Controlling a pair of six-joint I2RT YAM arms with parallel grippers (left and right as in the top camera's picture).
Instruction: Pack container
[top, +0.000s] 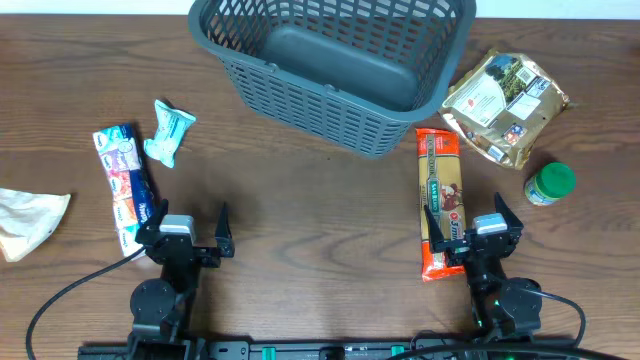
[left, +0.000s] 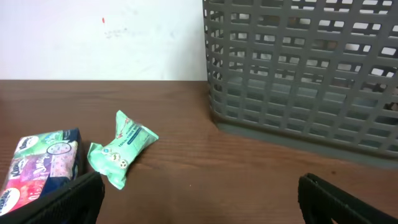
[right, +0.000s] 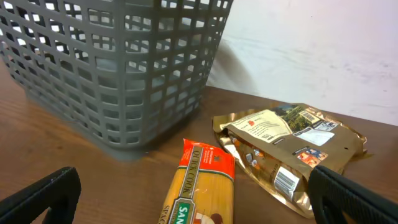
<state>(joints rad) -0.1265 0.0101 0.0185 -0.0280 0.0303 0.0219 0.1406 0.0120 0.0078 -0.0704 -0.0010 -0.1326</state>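
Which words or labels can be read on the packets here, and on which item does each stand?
"SAN", cut off at the frame edge: pasta packet.
Too small or blurred: gold pouch, tissue pack, green snack packet, green-lidded jar.
None on the container.

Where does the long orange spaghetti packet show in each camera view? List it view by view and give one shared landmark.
Overhead: the long orange plastic spaghetti packet lies right of centre, below the basket's right corner.
Left wrist: not in it.
Right wrist: bottom centre, running off the lower edge.
Shared landmark: the dark grey slotted plastic basket, seen in all three views.
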